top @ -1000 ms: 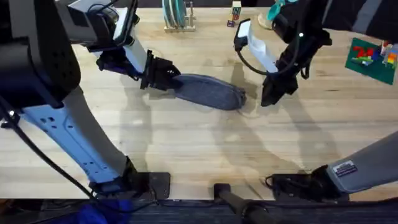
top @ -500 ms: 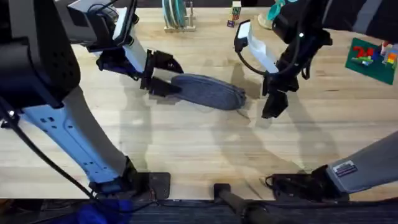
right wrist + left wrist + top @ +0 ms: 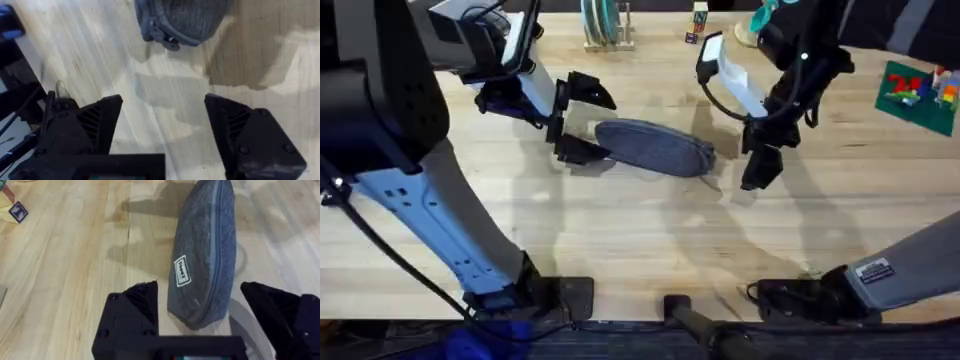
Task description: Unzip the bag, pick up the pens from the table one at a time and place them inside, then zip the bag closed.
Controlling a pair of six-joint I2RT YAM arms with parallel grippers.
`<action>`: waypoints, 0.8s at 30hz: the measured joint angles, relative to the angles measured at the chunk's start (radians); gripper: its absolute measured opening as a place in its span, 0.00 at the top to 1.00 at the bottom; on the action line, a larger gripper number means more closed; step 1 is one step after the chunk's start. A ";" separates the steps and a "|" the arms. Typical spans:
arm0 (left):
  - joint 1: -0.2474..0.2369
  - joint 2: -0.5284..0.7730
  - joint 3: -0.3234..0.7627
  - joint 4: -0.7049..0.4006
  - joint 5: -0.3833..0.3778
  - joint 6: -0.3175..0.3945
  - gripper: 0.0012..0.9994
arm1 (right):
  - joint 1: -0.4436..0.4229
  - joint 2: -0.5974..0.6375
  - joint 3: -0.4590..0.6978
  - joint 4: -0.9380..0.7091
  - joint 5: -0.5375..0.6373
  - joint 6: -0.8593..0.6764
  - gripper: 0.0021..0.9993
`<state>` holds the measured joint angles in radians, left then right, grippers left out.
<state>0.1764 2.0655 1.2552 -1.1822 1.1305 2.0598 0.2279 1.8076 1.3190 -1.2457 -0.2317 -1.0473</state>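
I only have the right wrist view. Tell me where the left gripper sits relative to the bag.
Observer: The left gripper is at the end of the bag farthest from your gripper, with its fingers open on either side of that end.
Operator: Report whether it is gripping the fabric.
Observer: It is not. In the left wrist view both fingers stand apart from the bag, with a gap on each side.
Operator: Check the zipper along the top.
Observer: The zipper looks closed along the whole length seen from the left wrist.
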 joint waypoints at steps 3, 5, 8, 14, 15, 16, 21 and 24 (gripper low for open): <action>0.000 0.000 0.000 0.008 0.001 0.000 0.01 | 0.000 0.000 0.000 0.000 0.000 0.000 0.00; 0.000 0.000 0.002 -0.011 0.001 0.000 0.01 | 0.000 0.000 0.000 0.000 0.000 0.000 0.00; 0.000 0.000 0.028 -0.083 0.001 0.000 0.01 | 0.000 0.000 0.000 0.000 0.000 0.000 0.00; -0.001 0.000 0.127 -0.206 0.003 0.000 0.01 | 0.000 0.000 0.000 0.000 0.000 0.000 0.00; -0.003 0.000 0.144 -0.222 0.003 0.000 0.01 | 0.000 0.000 0.000 0.000 0.000 0.000 0.00; -0.005 0.000 0.157 -0.231 0.003 0.000 0.00 | 0.000 0.000 0.000 0.000 0.000 0.000 0.00; -0.049 0.000 0.222 -0.255 -0.006 0.000 0.00 | 0.000 0.000 0.000 0.000 0.000 0.000 0.00; -0.096 0.000 0.242 -0.255 -0.020 0.000 0.00 | 0.000 0.000 0.000 0.000 0.000 0.000 0.00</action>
<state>0.0808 2.0655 1.4975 -1.4368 1.1105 2.0598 0.2279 1.8076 1.3190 -1.2457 -0.2314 -1.0473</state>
